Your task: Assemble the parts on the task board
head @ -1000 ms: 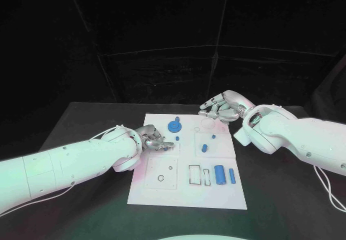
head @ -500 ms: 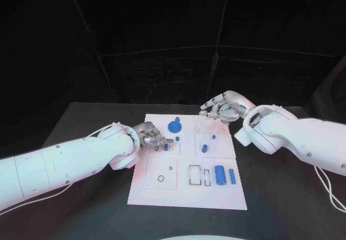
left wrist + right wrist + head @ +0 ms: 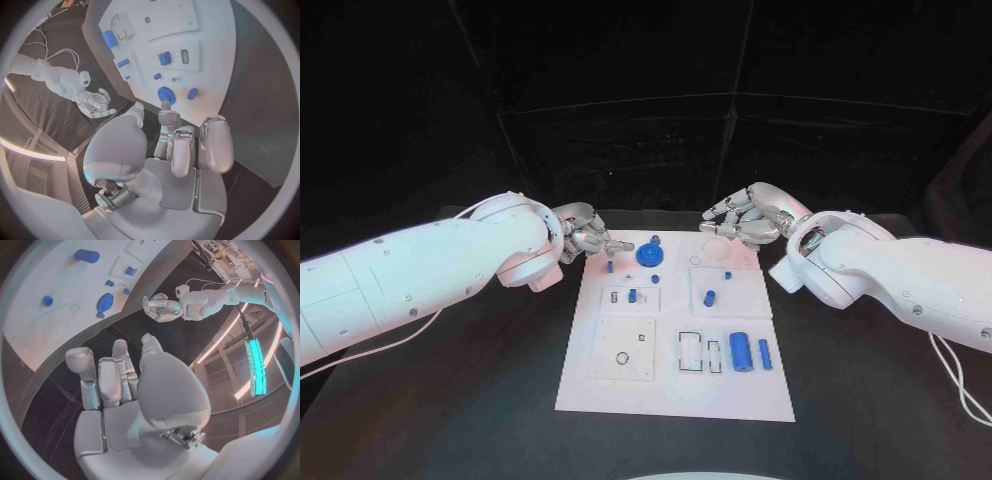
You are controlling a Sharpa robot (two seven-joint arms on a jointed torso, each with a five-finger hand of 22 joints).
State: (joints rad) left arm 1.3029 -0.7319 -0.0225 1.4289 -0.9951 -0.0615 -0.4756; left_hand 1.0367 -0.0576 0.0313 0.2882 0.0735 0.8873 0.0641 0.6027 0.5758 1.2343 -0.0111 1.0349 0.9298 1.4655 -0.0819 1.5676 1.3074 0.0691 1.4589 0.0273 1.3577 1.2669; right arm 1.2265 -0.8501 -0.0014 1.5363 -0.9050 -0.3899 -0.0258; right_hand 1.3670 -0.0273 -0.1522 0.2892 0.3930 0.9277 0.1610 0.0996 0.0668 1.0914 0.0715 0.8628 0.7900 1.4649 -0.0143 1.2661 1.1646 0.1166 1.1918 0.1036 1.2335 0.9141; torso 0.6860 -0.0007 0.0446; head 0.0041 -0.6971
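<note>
Your left hand (image 3: 589,240) has its fingers curled in with nothing in them, over the task board's (image 3: 675,395) far left corner. Your right hand (image 3: 750,216) is curled and holds nothing too, by the far right corner. The blue parts (image 3: 740,351) sit on the board.

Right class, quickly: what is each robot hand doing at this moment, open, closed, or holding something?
Left hand: fingers curled in, nothing visible in them; closed.
Right hand: fingers curled in at the task board's far edge, holding nothing; partly open.
</note>
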